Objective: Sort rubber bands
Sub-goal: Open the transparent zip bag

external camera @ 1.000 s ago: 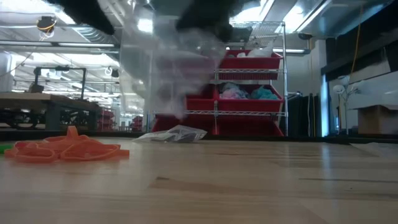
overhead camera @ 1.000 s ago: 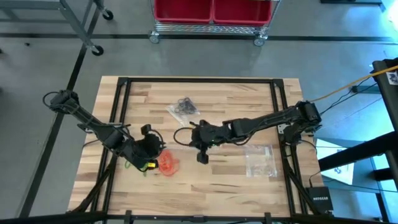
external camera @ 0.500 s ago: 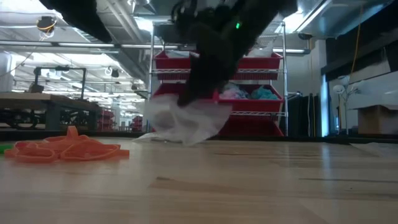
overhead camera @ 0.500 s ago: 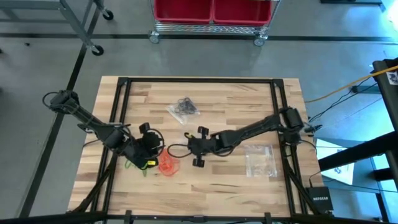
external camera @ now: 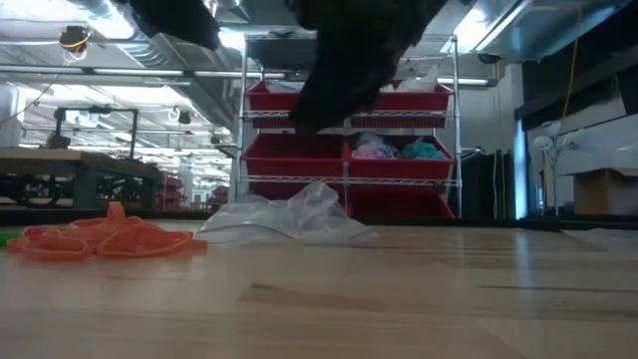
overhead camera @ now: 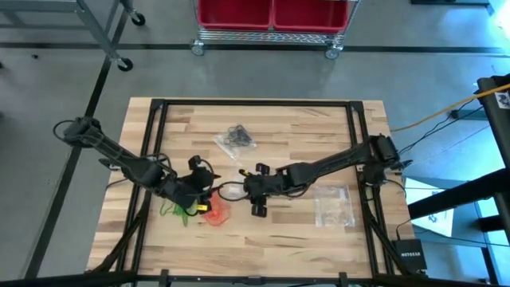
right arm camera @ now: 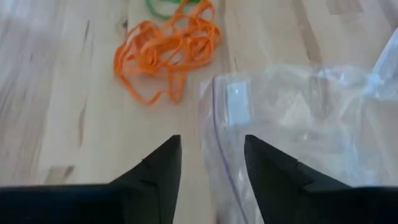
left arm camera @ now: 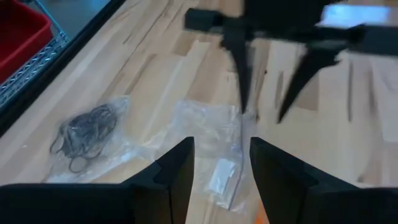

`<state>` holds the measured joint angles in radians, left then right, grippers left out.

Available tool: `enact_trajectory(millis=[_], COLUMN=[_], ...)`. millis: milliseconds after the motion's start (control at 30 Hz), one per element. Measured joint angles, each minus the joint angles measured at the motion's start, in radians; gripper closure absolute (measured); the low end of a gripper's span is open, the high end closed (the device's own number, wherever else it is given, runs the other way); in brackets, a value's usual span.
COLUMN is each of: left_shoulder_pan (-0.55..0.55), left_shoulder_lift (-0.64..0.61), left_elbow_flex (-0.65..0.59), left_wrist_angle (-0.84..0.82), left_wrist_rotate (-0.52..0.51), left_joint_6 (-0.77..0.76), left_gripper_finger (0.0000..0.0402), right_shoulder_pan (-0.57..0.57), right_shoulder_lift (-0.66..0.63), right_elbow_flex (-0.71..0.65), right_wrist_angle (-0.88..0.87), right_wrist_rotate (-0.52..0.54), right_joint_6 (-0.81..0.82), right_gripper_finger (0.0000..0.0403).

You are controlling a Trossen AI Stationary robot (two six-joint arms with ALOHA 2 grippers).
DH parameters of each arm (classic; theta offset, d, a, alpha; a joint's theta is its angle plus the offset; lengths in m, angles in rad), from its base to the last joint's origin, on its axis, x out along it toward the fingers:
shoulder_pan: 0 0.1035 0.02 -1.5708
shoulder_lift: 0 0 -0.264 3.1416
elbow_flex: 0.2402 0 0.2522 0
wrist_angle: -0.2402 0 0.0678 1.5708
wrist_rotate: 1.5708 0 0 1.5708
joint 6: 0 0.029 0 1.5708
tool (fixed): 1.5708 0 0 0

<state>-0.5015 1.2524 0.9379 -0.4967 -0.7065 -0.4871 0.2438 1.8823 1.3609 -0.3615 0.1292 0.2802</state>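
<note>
Rubber bands: thin orange loops tangled beside crinkled clear bag.

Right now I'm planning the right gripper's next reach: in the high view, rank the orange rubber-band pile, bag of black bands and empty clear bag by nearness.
From the right gripper:
1. Orange rubber-band pile, toward the left arm.
2. Bag of black bands, far side.
3. Empty clear bag, right side.

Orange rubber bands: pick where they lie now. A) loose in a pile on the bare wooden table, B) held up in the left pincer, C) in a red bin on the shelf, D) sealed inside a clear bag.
A: the orange rubber bands lie in a loose tangle directly on the wooden table, beside the clear bag and not in it; neither pincer holds them.
</note>
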Motion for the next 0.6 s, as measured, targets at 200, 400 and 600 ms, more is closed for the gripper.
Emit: enact_trajectory(millis=[200,400,600], left_shoulder_pan=[0.046,0.108,0.178], left_shoulder_lift=[0.076,0.195,0.310], left_elbow_flex=[0.000,0.000,0.000], left_wrist_angle=[0.078,0.170,0.196], left_wrist_rotate=[0.099,0.343,0.444], left_joint_6=[0.056,0.125,0.222], left_gripper_finger=[0.0257,0.0258,0.0258], right_shoulder_pan=[0.064,0.129,0.138], right_shoulder_lift=[-0.017,-0.021,-0.024], right_elbow_flex=[0.000,-0.075,-0.230], right_wrist_angle=[-0.104,-0.109,0.031], right_wrist_rotate=[0.018,0.119,0.142], right_joint_6=[0.000,0.033,0.179], right_gripper_finger=[0.0233,0.0233,0.0233])
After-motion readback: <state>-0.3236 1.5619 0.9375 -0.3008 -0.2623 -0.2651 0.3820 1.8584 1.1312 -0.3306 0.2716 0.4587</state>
